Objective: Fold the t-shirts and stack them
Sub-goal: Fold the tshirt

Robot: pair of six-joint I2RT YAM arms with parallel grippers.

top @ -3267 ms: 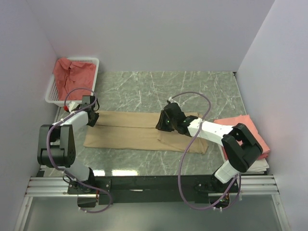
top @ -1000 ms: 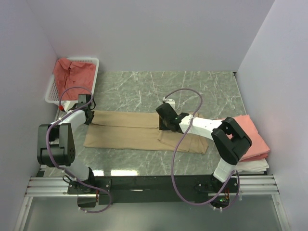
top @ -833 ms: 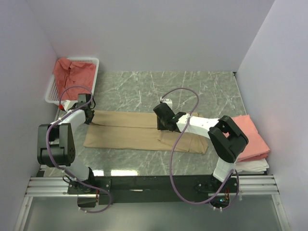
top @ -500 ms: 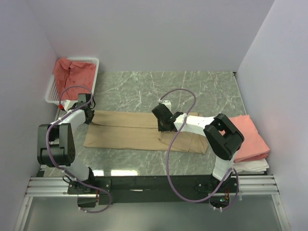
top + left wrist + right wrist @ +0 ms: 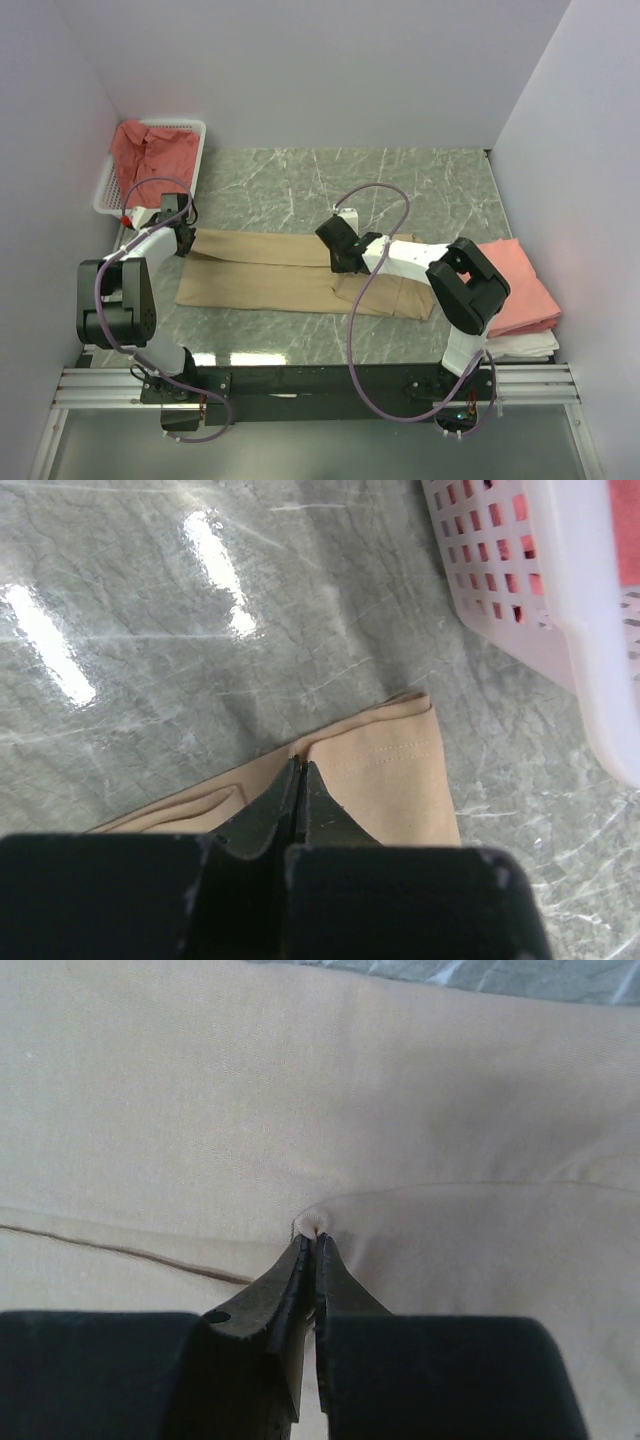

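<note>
Right hand (image 5: pixel 313 1244) newly pinched on tan t-shirt (image 5: pixel 250 282) mid-fold, left hand (image 5: pixel 298 773) clamping its end edge, basket (image 5: pixel 560 580) nearby.

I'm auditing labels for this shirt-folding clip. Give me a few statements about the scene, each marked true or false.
1. The tan t-shirt lies on the table as a long strip. True.
2. The right gripper hangs open above the cloth. False: its jaws are shut on a small pucker of the tan t-shirt.
3. The white basket is empty. False: a coral-red shirt lies in it.
4. A folded pink shirt lies at the table's right edge. True.
5. The left gripper is shut on the tan t-shirt's end nearest the basket. True.
</note>
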